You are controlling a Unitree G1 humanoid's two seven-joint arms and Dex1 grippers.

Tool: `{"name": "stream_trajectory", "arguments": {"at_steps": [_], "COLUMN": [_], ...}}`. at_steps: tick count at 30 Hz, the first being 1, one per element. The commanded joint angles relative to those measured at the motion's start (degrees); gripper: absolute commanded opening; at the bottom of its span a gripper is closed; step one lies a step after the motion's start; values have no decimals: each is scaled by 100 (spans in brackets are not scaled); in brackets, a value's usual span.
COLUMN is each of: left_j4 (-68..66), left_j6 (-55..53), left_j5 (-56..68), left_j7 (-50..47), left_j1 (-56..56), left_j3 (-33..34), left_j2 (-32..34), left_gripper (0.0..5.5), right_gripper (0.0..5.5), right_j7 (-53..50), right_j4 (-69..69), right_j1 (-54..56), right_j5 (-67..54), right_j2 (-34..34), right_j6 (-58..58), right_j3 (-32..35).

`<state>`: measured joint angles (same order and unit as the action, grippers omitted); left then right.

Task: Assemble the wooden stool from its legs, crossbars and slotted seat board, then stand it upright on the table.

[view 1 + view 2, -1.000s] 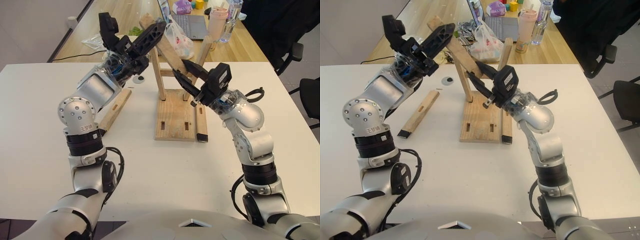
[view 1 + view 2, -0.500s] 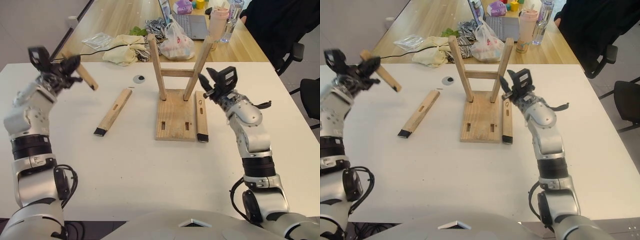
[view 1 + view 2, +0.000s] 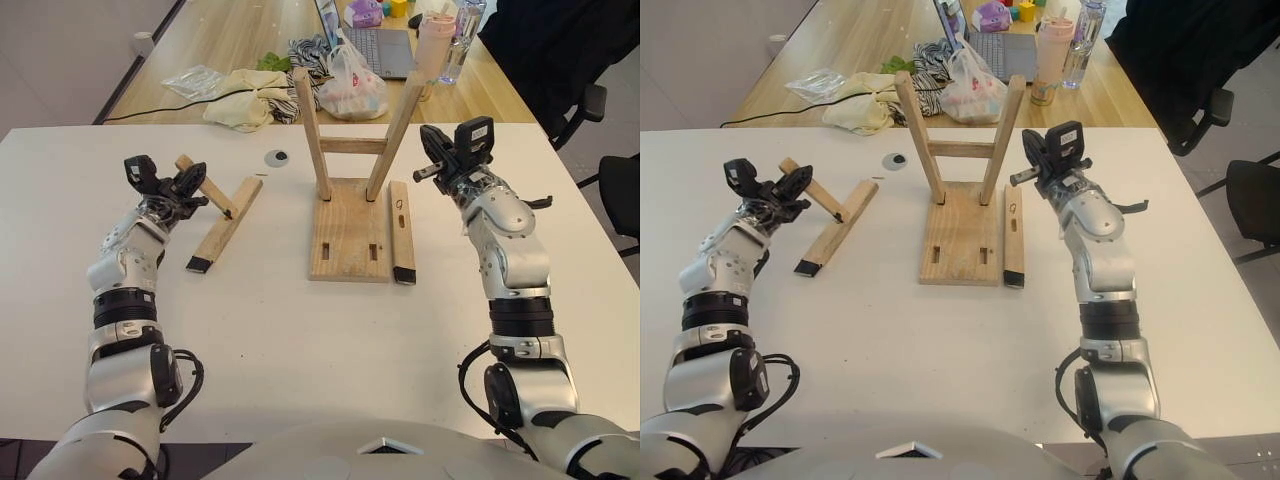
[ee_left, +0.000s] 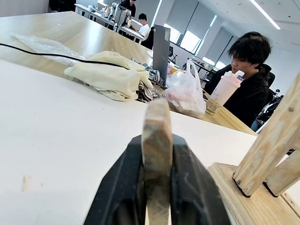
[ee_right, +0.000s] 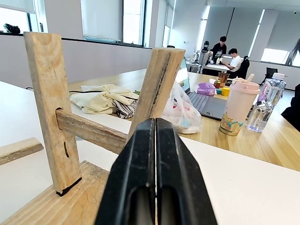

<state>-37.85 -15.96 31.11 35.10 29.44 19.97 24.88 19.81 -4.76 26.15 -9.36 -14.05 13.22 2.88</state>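
Head stereo pair looks down over the table [image 3: 300, 330]; both wrist cameras view the half-built stool [image 5: 49, 108] closely.

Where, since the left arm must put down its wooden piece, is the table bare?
Bare: the near stretch of table, in front of the seat board and the loose leg. Crowded: around the board, with a second leg lying beside it.

Bright, even overhead light; faint soft shadows on white table [image 3: 300, 320]; windows [image 5: 133, 21] glare

Claw [image 4: 158, 143] pinching wooden bar [image 4: 157, 115], stool legs [image 4: 275, 137] beside
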Motion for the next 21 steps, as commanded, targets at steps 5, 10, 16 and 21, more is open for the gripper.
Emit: {"name": "stream_trajectory", "arguments": {"at_steps": [5, 10, 16, 21], "left_j4": [-215, -287, -801, -1400], "left_j6": [233, 61, 470, 906], "left_j5": [-66, 104, -284, -654], "left_j7": [238, 401, 475, 505], "left_j1": [355, 479, 536, 578], "left_j3": [105, 305, 189, 99], "left_j2": [20, 150, 244, 284], "left_gripper": [38, 38, 38, 38], "right_gripper": [0, 0, 0, 0], "right_j7": [47, 23, 58, 93], "right_j4": [-76, -80, -96, -130], "right_j1": [152, 100, 111, 112], "right_j5": [6, 12, 23, 45], "right_j2": [15, 39, 28, 22], "right_j6": [-97, -119, -138, -169], "right_j3": [-60, -96, -149, -194]}}
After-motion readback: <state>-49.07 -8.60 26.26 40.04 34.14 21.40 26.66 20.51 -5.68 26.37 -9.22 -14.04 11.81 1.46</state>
